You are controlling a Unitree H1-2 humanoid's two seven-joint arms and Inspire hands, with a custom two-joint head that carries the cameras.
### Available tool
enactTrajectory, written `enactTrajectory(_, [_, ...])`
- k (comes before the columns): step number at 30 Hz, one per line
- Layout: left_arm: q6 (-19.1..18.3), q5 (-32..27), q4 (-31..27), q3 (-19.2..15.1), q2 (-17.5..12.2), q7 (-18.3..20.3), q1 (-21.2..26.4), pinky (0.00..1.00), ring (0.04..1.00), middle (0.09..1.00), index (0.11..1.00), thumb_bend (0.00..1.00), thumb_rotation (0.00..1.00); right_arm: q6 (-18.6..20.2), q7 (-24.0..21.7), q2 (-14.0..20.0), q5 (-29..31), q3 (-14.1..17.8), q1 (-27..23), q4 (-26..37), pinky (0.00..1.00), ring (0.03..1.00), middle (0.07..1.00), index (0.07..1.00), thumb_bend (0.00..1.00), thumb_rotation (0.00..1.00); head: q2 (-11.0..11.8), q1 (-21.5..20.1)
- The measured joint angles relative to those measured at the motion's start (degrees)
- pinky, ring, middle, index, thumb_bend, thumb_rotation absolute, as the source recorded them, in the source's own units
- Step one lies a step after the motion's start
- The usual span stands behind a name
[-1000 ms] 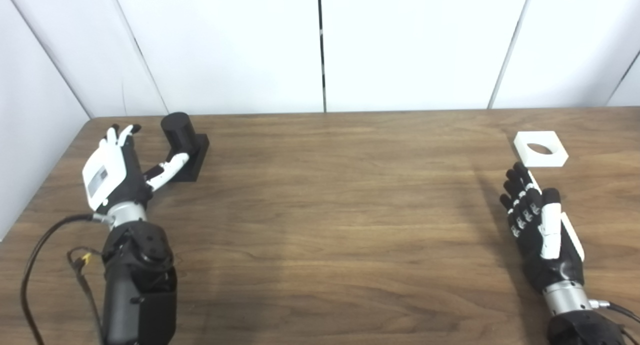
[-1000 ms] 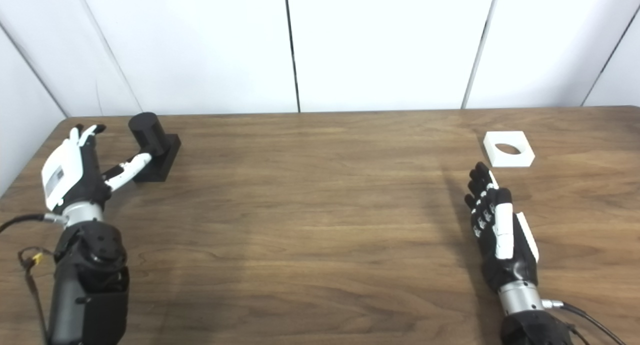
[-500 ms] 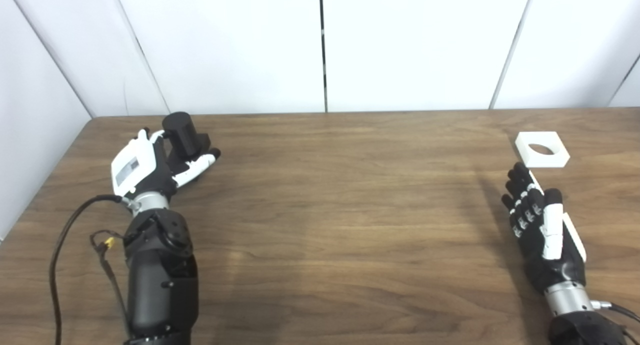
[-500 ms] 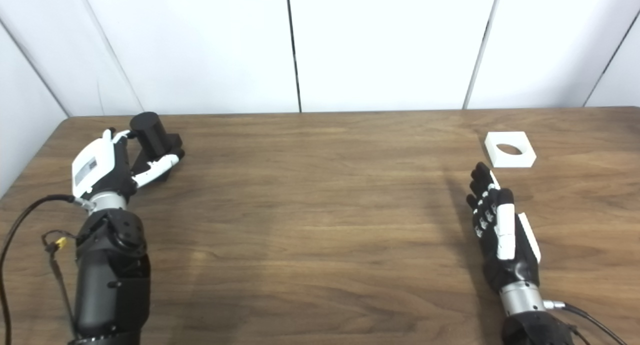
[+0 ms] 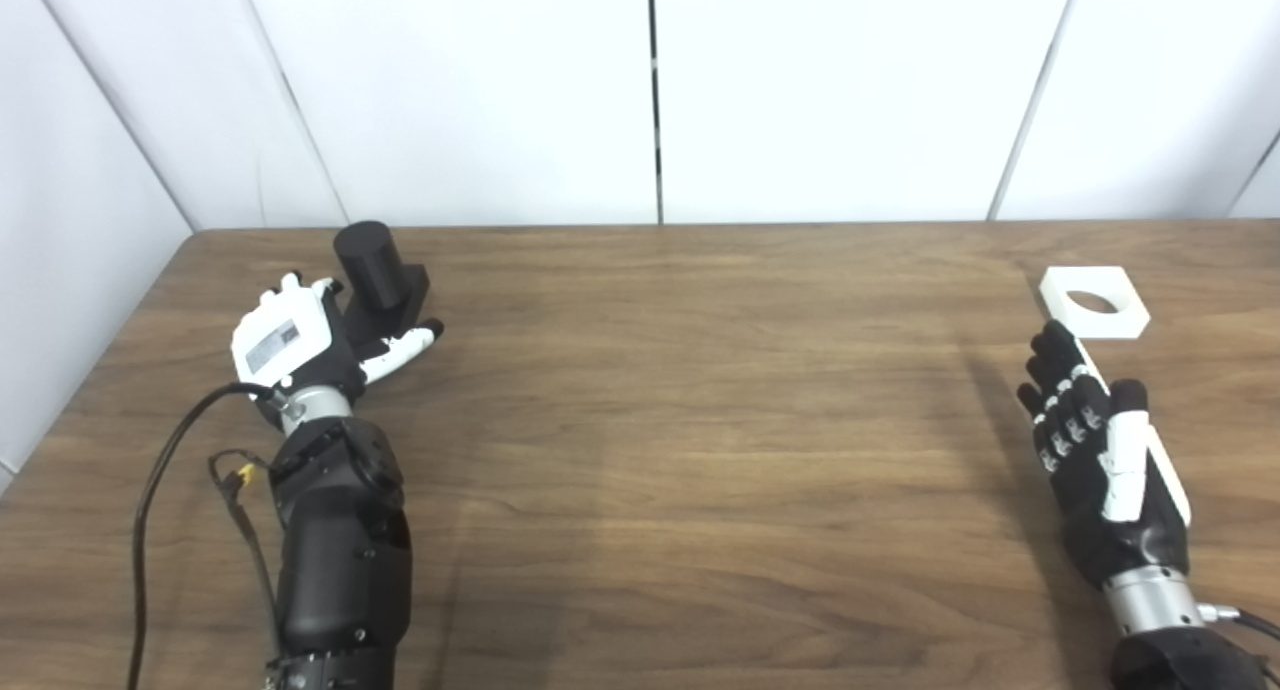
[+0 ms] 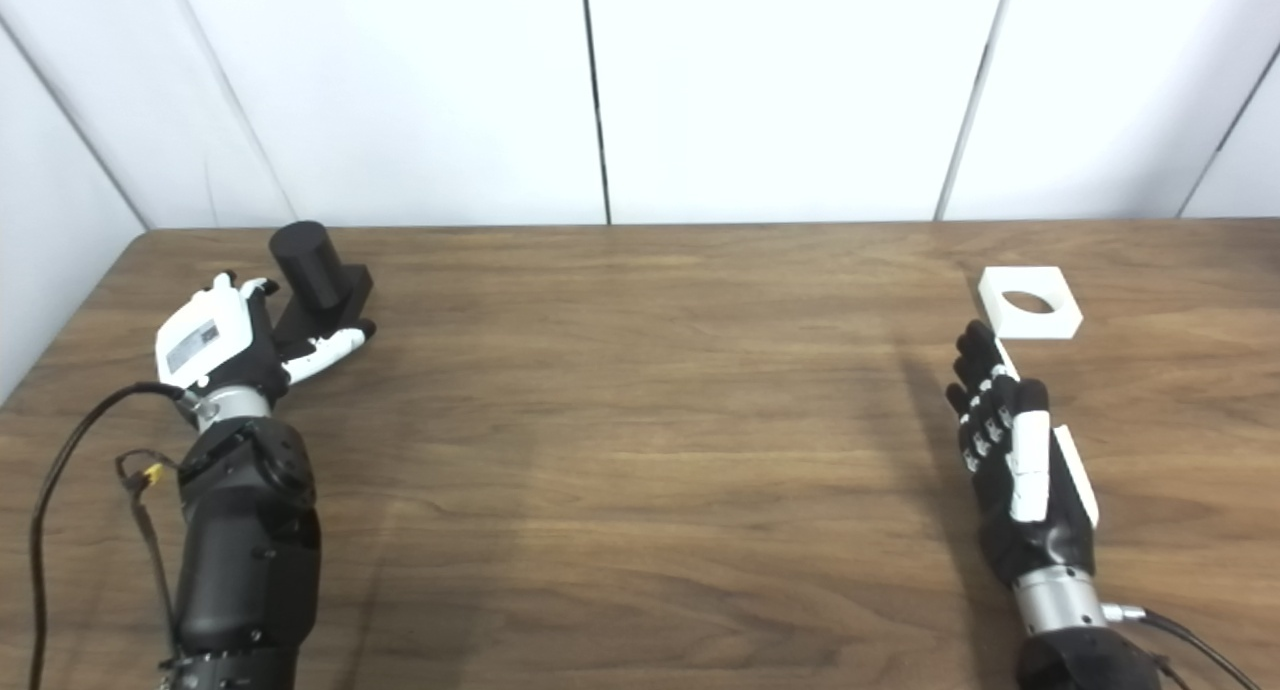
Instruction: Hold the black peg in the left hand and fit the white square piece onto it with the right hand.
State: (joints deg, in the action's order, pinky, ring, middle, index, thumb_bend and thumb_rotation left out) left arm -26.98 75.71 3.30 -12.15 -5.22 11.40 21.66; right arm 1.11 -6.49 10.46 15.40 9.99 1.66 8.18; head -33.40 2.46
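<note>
The black peg (image 5: 368,262), a cylinder on a square black base, stands at the table's far left. My left hand (image 5: 298,342) is against the base from the near left. Its thumb reaches along the front of the base and its fingers curl up beside the cylinder, with no firm hold visible. The white square piece (image 5: 1094,302), with a round hole, lies flat at the far right. My right hand (image 5: 1100,450) rests open just in front of it. The right fingertips (image 5: 1050,342) reach the piece's near left corner.
The brown wooden table (image 5: 680,420) ends at white wall panels behind. A black cable (image 5: 165,470) loops beside my left forearm near the table's left edge. Another cable leaves my right wrist at the bottom right corner.
My left hand has swung right and forward from beside the peg to against its base, fingers curling in. The right hand stays put. The camera has shifted slightly.
</note>
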Motion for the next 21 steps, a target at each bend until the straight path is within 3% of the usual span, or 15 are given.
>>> enactTrajectory(12, [0.0,1.0,0.4,-1.8,0.7,-0.1,0.0,1.00,1.000,1.000,0.895,0.85,0.71,-1.7,-1.0,1.6,1.2,0.6,-0.8,-1.8,1.00,1.000,0.967,0.952,0.69,1.00,0.1,1.9])
enactTrajectory(21, [0.0,3.2,5.1,-2.2,-0.1,0.9,2.9,1.00,1.000,0.998,0.891,0.86,0.73,-1.8,-1.4,2.4,1.3,0.9,-0.9,-2.3,0.99,0.997,0.962,0.945,0.68,1.00,0.6,2.6])
